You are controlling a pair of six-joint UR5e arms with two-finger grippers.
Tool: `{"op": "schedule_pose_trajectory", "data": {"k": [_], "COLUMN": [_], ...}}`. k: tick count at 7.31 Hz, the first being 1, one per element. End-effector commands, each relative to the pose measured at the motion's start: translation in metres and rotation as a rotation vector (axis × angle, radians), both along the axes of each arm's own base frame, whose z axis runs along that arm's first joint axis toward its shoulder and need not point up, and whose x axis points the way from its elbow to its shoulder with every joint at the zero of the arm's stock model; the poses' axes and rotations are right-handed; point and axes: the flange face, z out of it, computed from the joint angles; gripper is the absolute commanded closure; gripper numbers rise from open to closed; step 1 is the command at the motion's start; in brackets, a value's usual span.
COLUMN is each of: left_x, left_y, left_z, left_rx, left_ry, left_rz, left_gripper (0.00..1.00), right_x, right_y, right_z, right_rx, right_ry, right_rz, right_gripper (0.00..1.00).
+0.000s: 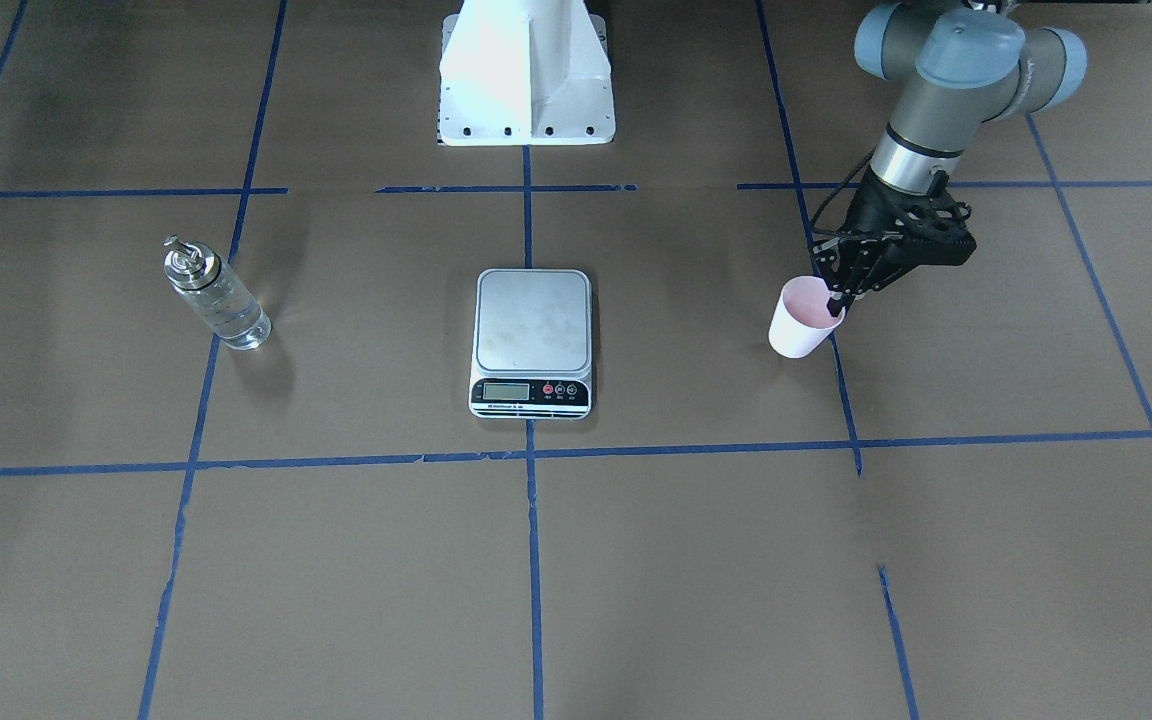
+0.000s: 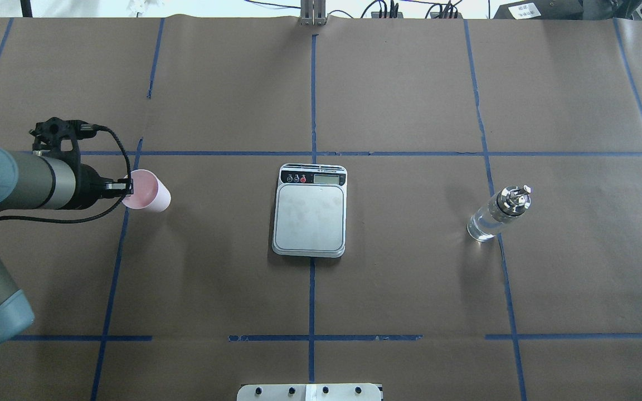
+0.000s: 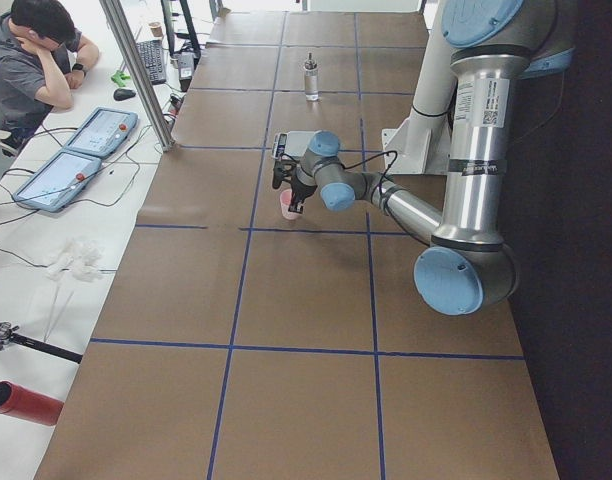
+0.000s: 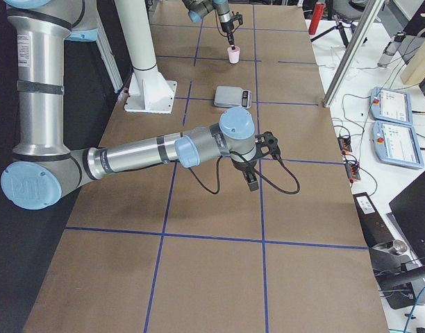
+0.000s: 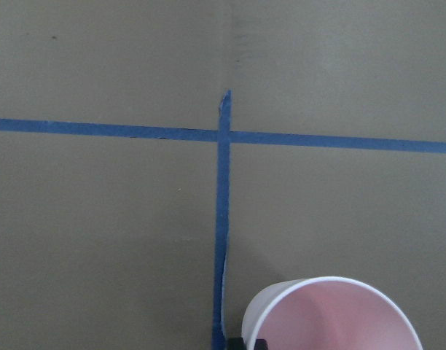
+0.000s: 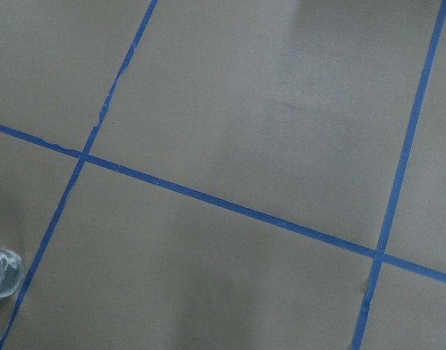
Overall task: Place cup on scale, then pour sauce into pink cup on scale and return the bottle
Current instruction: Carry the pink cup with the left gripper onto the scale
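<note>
The pale pink cup stands on the brown paper well to one side of the scale. My left gripper grips the cup's rim, one finger inside and one outside, and looks shut on it. In the overhead view the cup is left of the scale, and the clear glass bottle with the silver pourer cap stands upright to the right, clear sauce inside. The scale's platform is bare. My right gripper shows only in the exterior right view, hovering over the table; I cannot tell its state.
The robot's white base stands behind the scale. Blue tape lines grid the brown paper. A person sits beyond the table's far side by tablets. The bottle's foot shows at the right wrist view's lower left.
</note>
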Motion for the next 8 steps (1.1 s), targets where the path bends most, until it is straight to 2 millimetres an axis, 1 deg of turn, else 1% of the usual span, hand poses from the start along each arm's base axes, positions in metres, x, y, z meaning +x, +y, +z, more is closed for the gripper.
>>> {"op": "schedule_pose_trajectory", "data": {"k": [1, 2, 3, 4, 5, 7, 8], "left_x": [0.052, 0.088, 0.125, 0.166, 0.181, 0.195, 0.198], "left_y": [-0.011, -0.007, -0.020, -0.024, -0.027, -0.009, -0.006], "left_z": [-0.116, -0.149, -0.178, -0.199, -0.210, -0.212, -0.213], "left_rx": [-0.034, -0.085, -0.100, -0.132, -0.137, -0.133, -0.132], "left_ry": [-0.022, 0.014, 0.027, 0.030, 0.030, 0.031, 0.033], "left_rz": [0.029, 0.022, 0.020, 0.022, 0.026, 0.057, 0.063], "left_gripper": [1.00, 1.00, 1.00, 1.00, 1.00, 1.00, 0.97], "right_x": [0.000, 0.000, 0.000, 0.000, 0.000, 0.000, 0.000], "right_y": [0.000, 0.000, 0.000, 0.000, 0.000, 0.000, 0.000], "right_z": [-0.001, -0.001, 0.000, -0.001, -0.001, 0.000, 0.000], "right_rx": [0.001, 0.001, -0.001, 0.000, -0.002, -0.002, -0.002], "right_ry": [0.000, 0.000, 0.000, -0.002, -0.001, -0.001, -0.002], "right_rz": [0.001, 0.001, 0.001, 0.001, 0.002, 0.002, 0.000], "right_gripper": [0.00, 0.00, 0.00, 0.00, 0.00, 0.00, 0.00]}}
